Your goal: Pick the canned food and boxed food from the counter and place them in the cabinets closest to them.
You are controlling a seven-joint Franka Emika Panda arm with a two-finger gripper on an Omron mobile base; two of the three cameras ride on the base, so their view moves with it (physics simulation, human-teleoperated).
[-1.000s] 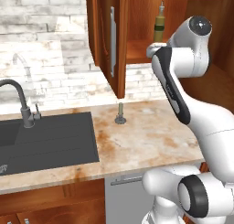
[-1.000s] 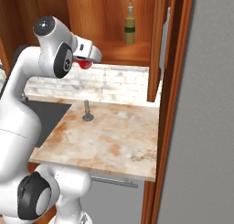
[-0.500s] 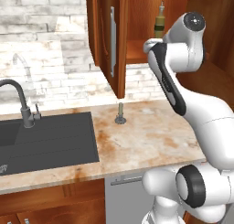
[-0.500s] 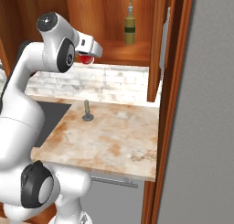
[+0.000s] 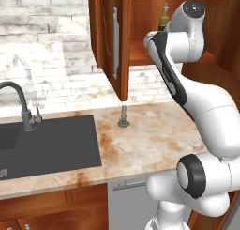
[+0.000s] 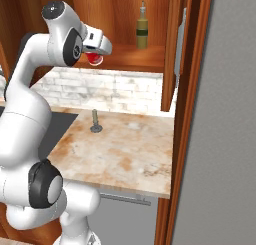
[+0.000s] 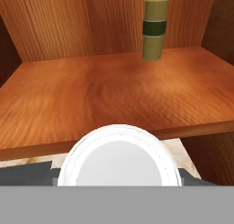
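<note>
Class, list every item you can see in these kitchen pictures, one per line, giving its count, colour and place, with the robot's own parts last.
small short red can: one, red with white lid, held at the shelf's front edge.
tall olive-green bottle: one, olive, upright at the shelf's back.
reddish-brown wooden wall cabinet: one, door open, above the counter.
beige marble-like counter: one, rusty blotches.
dark sink: one, set into the counter.
dark faucet: one, behind the sink.
small grey post: one, on the counter.
gripper: one, white, closed on the can.

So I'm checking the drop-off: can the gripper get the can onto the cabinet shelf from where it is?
Probably yes. The gripper holds the canned food just in front of the open shelf, whose near part lies bare; the olive bottle stands far back, to one side.
</note>
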